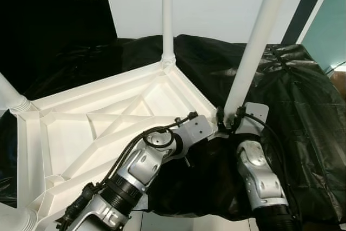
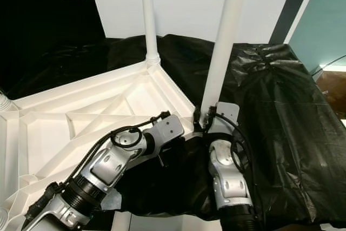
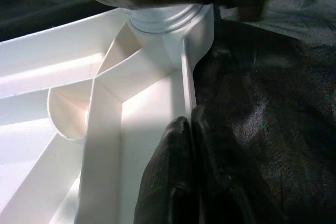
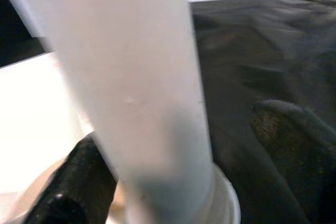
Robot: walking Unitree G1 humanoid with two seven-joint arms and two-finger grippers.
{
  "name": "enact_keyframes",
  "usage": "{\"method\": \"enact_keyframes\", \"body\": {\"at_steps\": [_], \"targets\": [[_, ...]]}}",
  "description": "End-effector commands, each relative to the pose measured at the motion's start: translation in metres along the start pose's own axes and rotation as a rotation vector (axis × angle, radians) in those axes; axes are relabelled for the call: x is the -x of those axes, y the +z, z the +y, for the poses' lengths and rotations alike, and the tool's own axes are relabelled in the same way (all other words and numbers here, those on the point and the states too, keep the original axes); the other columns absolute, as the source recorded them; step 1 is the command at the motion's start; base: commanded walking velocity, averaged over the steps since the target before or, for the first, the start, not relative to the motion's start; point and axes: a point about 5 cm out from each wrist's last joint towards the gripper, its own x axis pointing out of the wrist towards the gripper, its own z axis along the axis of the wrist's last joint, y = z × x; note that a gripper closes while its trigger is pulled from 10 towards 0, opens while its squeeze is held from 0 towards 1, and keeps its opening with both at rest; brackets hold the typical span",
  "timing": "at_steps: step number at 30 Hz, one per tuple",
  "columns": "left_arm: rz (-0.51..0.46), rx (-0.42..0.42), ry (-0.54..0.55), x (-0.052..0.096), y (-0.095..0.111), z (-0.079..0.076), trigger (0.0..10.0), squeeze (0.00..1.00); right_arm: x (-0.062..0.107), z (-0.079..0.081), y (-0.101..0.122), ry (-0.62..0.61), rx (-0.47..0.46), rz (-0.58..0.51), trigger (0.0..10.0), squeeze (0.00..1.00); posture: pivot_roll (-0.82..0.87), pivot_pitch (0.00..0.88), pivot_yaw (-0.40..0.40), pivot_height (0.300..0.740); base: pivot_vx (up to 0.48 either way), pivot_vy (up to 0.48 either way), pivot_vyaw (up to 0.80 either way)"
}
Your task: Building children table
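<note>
Our left end effector (image 3: 184, 177), fingers closed, grips the rim of the upturned white tabletop (image 1: 81, 133) beside the near corner socket. Our right end effector (image 1: 231, 118) sits at that socket, fingers spread around the base of the near leg (image 1: 254, 47), one either side. Beyond the tabletop, a far leg (image 1: 167, 14) stands seated; black sheeting (image 1: 303, 106) lies beneath. We judge leg-seating is in hand; next comes a firm downward twist.

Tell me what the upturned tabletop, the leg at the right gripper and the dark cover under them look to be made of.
Tabletop: likely moulded white plastic, smooth with a slight sheen; thin ribs brace its underside.
Leg: apparently the same white plastic, a plain smooth tube, standing in a ringed corner socket between the right gripper fingers.
Cover: a thin, glossy black sheet, plastic film or coated fabric; it creases and catches the light.
</note>
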Motion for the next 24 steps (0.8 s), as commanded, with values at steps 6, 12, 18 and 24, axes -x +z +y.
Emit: {"method": "enact_keyframes", "body": {"at_steps": [6, 12, 18, 24], "targets": [[0.006, -0.010, 0.038, 0.002, 0.001, 0.008, 10.0, 0.00, -0.001, -0.030, 0.008, 0.260, -0.001, -0.004, 10.0, 0.00, -0.08, 0.000, 0.011, 0.740, 0.000, 0.000, 0.00], [0.002, -0.015, 0.044, 0.000, 0.003, 0.011, 10.0, 0.00, -0.014, -0.034, 0.017, 0.522, 0.090, 0.032, 10.0, 0.00, -0.07, 0.000, 0.005, 0.740, 0.000, 0.000, 0.00], [-0.002, -0.010, 0.051, 0.000, 0.004, 0.011, 10.0, 0.00, -0.026, -0.030, 0.023, 0.703, 0.150, 0.065, 10.0, 0.00, -0.06, 0.000, 0.002, 0.740, 0.000, 0.000, 0.00], [-0.003, -0.007, 0.059, 0.000, 0.004, 0.012, 10.0, 0.00, -0.041, -0.021, 0.021, 0.838, 0.173, 0.119, 4.3, 0.00, -0.04, 0.000, -0.010, 0.740, 0.000, 0.000, 0.00]]}}
